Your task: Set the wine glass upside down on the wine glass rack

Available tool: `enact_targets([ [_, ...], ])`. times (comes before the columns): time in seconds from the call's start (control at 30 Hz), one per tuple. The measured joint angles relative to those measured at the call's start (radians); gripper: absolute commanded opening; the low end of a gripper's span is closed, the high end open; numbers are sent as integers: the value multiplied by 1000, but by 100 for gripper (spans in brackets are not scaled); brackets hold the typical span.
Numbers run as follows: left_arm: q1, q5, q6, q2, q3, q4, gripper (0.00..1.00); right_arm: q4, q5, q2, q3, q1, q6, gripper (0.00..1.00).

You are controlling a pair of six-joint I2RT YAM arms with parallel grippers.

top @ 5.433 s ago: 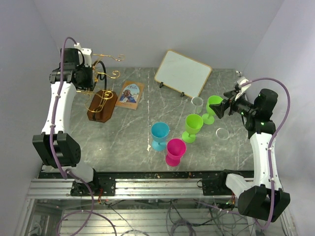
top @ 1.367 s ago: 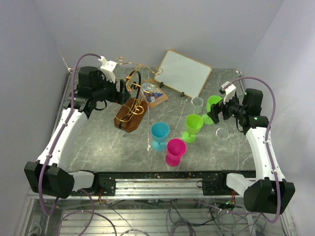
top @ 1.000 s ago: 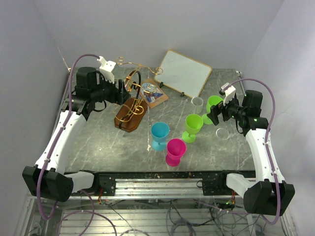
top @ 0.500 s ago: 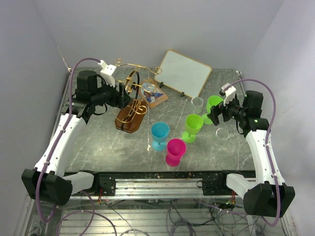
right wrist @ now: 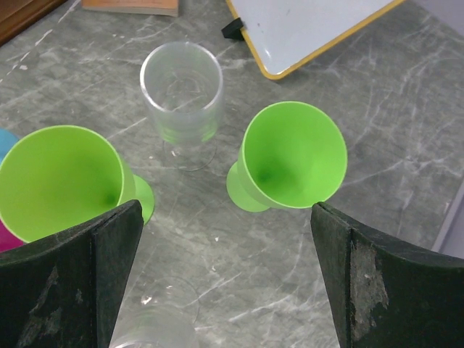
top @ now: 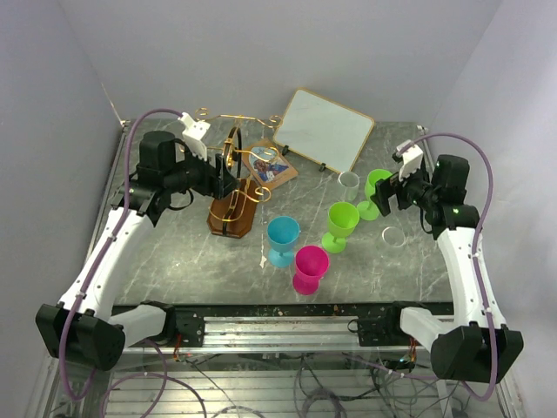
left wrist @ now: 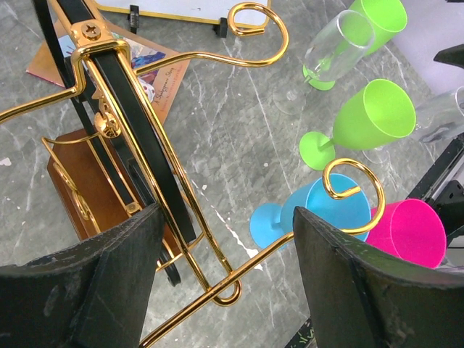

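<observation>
The wine glass rack [top: 235,187], gold wire with scroll ends on a dark wooden base [left wrist: 72,181], stands left of centre. My left gripper [top: 224,178] reaches into it from the left. Its jaws stand wide, set against the rack's upright loop [left wrist: 127,123] and a gold arm [left wrist: 254,261]. A clear wine glass [top: 348,181] stands upright at back right, and another clear glass [top: 392,235] sits nearer. My right gripper [top: 384,193] hovers open above them. The right wrist view has the clear glass [right wrist: 181,90] ahead, a green goblet [right wrist: 293,156] between the fingers' line, and nothing held.
A second green goblet [top: 341,222], a blue one [top: 283,239] and a pink one [top: 311,267] stand mid-table. A white tilted board [top: 324,129] leans at the back. A picture card [top: 271,165] lies behind the rack base.
My left gripper and the rack have shifted right toward the goblets, and the rack's base has turned. My right gripper has come down slightly.
</observation>
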Motion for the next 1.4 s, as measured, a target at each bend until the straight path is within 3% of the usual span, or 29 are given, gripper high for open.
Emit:
enact_targets([
  [0.23, -9, -78, 45, -32, 18, -32, 87, -14, 129, 37, 56, 6, 45, 99],
  [0.6, -9, -251, 123, -34, 195, -114, 100, -97, 285, 65, 135, 8, 78, 96],
  [0.97, -9, -387, 230, 19, 334, -186, 99, -138, 392, 192, 297, 8, 166, 71],
  [1.4, -9, -394, 260, 72, 412, -172, 96, -137, 407, 362, 312, 20, 235, 45],
])
